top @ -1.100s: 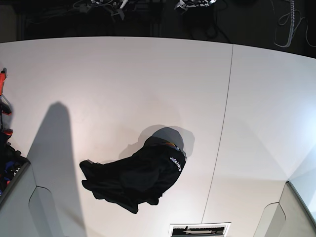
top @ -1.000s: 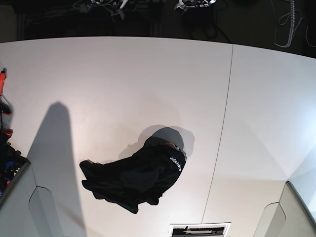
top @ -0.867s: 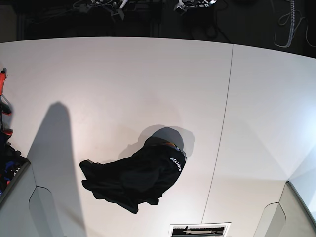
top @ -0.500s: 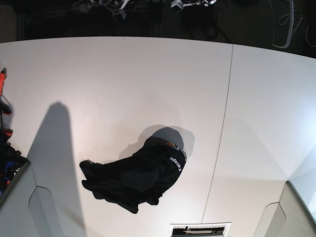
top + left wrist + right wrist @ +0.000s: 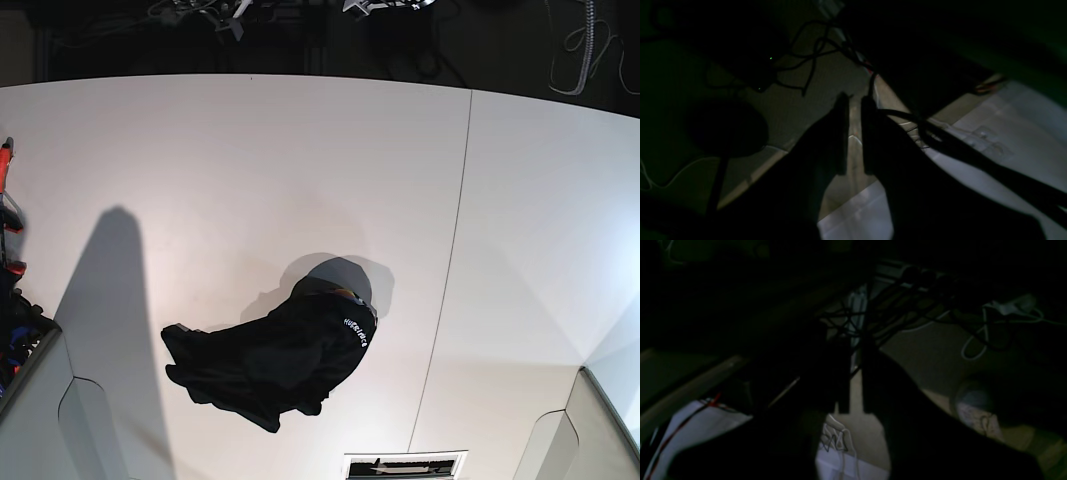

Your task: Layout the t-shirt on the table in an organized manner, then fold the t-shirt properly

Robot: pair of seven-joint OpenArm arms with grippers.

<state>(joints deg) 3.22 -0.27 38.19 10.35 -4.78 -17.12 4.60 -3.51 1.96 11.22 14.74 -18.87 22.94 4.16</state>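
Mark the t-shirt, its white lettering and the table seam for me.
t-shirt (image 5: 265, 375), base view, middle of the crumpled heap.
white lettering (image 5: 355, 330), base view, right edge of the heap.
table seam (image 5: 452, 250), base view, mid-line.

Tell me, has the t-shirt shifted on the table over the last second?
No. The t-shirt lies crumpled in the same spot, left of the table's dark seam, just as before, with neither gripper touching it.
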